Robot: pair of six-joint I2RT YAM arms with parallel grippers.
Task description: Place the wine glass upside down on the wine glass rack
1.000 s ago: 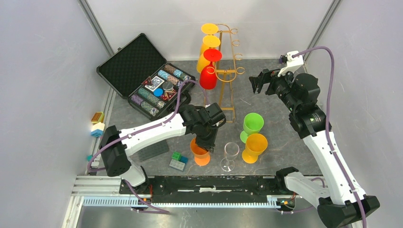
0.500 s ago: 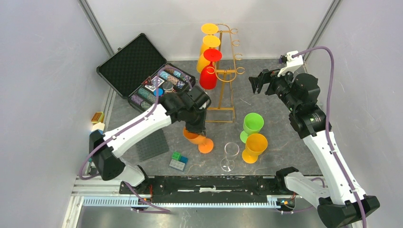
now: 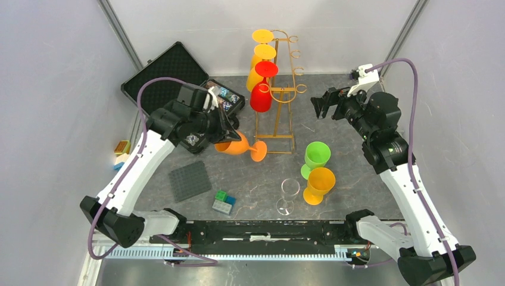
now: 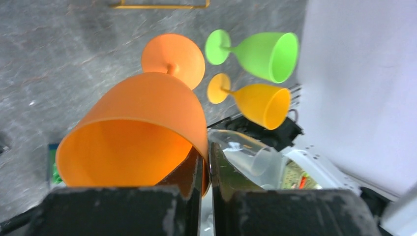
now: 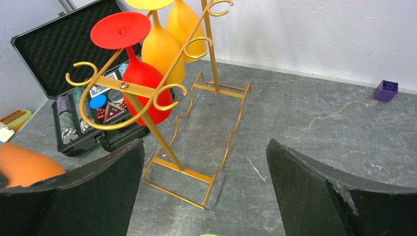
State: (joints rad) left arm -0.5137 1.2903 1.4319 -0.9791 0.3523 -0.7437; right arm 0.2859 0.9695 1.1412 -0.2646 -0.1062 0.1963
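Grey table | rack at back, 3 hung: 2 yellow glasses, red glass | 3 standing: green, amber, clear | left gripper pinches tilted orange glass by rack base | right gripper wide, empty

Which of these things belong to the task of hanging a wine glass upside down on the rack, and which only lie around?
Belong to the job: orange wine glass in the left fingers; gold wire rack; green glass; yellow glass; clear glass.
Just lying about: poker chip case; grey studded plate; small toy bricks.
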